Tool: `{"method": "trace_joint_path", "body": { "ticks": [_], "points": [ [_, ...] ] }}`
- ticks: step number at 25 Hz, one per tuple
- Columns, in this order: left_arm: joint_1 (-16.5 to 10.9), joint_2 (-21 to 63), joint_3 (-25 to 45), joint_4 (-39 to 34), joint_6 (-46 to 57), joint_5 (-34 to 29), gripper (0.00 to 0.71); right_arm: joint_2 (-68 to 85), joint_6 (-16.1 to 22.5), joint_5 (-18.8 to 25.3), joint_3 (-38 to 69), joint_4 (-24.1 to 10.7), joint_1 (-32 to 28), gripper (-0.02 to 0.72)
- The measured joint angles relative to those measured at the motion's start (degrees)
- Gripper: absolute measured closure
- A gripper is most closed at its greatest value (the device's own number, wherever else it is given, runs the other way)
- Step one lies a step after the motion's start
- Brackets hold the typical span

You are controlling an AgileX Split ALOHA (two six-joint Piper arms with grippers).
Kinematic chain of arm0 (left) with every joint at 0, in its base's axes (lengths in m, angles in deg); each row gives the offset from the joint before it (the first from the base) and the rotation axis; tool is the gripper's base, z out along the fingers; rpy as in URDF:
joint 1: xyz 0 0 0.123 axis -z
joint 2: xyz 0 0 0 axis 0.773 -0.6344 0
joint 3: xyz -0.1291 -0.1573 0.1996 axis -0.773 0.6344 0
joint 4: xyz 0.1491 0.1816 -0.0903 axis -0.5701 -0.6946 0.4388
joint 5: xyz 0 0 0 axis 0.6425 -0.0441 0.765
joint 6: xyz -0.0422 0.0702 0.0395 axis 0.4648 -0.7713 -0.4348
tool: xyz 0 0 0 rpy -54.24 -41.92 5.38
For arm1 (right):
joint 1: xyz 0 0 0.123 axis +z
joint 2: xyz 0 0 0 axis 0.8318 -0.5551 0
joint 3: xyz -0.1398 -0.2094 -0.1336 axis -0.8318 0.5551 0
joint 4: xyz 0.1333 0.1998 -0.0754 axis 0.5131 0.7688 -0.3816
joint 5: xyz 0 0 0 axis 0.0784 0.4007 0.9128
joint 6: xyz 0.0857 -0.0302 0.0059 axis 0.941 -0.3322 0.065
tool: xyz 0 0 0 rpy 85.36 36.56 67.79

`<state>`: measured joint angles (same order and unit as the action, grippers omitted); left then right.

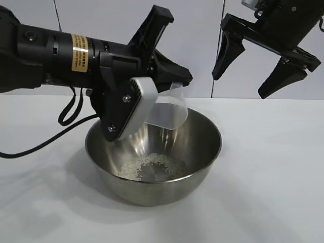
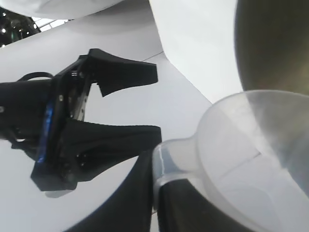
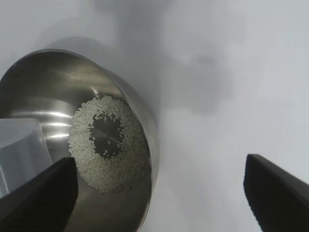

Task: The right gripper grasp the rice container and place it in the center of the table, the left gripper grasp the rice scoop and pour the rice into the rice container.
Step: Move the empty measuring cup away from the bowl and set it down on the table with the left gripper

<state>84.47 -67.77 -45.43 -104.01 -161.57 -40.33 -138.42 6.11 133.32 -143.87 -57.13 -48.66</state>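
Over the rice container (image 1: 153, 167) at table (image 1: 273, 192) centre, at its twelve o'clock rim: rice scoop (image 1: 169, 109) tipped, clamped in left gripper (image 1: 174, 81), rice (image 1: 152, 166) ringed below, right gripper (image 1: 263, 63) spread idle at two o'clock; risks a rim knock, scattering grains.

I see the steel rice container (image 1: 152, 167) sitting upright on the white table (image 1: 273, 172), the rice (image 1: 152, 166) lying in a ring on its bottom. The clear rice scoop (image 1: 169, 112) hangs tipped over its rim, looking empty.
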Motion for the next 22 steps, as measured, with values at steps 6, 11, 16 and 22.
{"method": "trace_joint_path", "body": {
  "ticks": [6,11,16,22],
  "points": [
    [0.13,0.00,2.38,14.35,8.41,6.38,0.707,0.00,0.00,0.00,0.00,0.04,0.00,0.063],
    [2.62,0.11,3.20,27.76,17.32,11.06,0.707,0.00,0.00,0.00,0.00,0.49,0.00,0.063],
    [7.24,1.76,3.26,38.29,28.83,12.71,0.707,0.00,0.00,-0.05,0.00,0.88,0.00,0.063],
    [9.11,6.85,3.30,56.18,40.74,11.08,0.707,0.00,0.00,-0.46,0.00,0.88,0.00,0.063]
  ]
}}
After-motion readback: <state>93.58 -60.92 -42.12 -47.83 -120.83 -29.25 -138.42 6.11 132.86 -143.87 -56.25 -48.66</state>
